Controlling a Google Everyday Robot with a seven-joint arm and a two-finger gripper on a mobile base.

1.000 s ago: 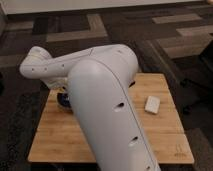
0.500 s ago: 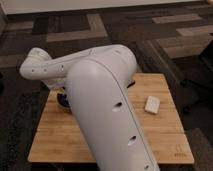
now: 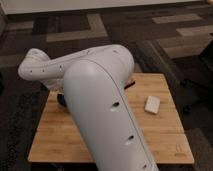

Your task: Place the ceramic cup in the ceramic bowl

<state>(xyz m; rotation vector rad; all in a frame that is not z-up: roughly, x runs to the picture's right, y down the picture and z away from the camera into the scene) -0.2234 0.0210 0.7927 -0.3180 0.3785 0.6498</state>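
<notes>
Robot arm [image 3: 95, 105]: we count one, white.
Gripper: we count none in sight; it sits somewhere behind the arm.
Wooden table [image 3: 160, 135]: one.
Flat white block [image 3: 152, 104]: one.
Ceramic bowl [image 3: 62, 99]: one dark edge, as far as we can tell.
Ceramic cup: none we can see.

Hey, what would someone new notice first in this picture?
The big white robot arm fills the middle, bending left over the wooden table and hiding much of it. A flat white block lies at the table's right. The claw is out of sight behind the arm.
</notes>
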